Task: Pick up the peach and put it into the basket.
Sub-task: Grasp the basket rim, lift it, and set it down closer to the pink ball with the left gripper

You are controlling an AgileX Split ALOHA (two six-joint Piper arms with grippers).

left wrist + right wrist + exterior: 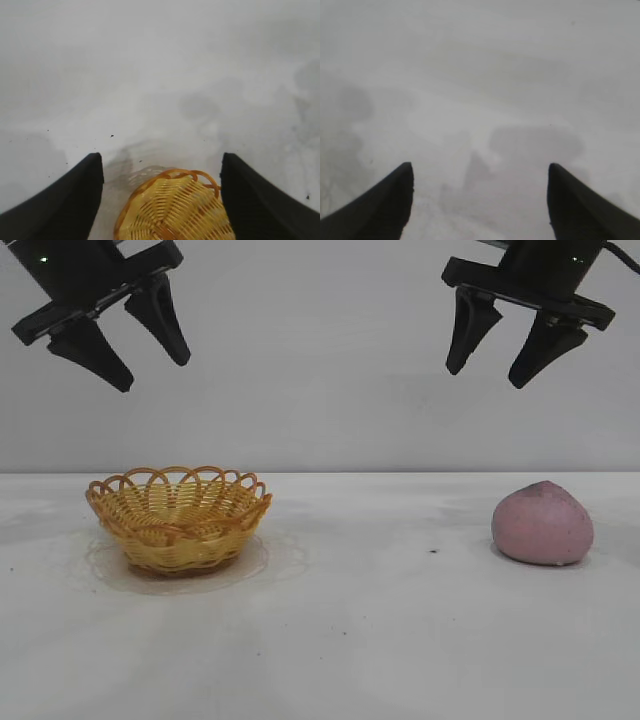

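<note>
- Right gripper (495, 368), jaws apart and empty, hangs high above the peach (542, 524); best descend straight over its rounded top.
- Left gripper (155, 370), also open, hangs over the basket (180, 518).

— What am I looking at over on my right side?
— The peach (542, 523): dusty pink, matte, rounded, with a darker top. It is sitting on the table, nothing touching it.
— And my basket?
— The basket (179, 517) is standing upright on my left, well apart from the peach. It is showing a yellow weave with an orange-brown looped rim, and it is lying empty.
</note>
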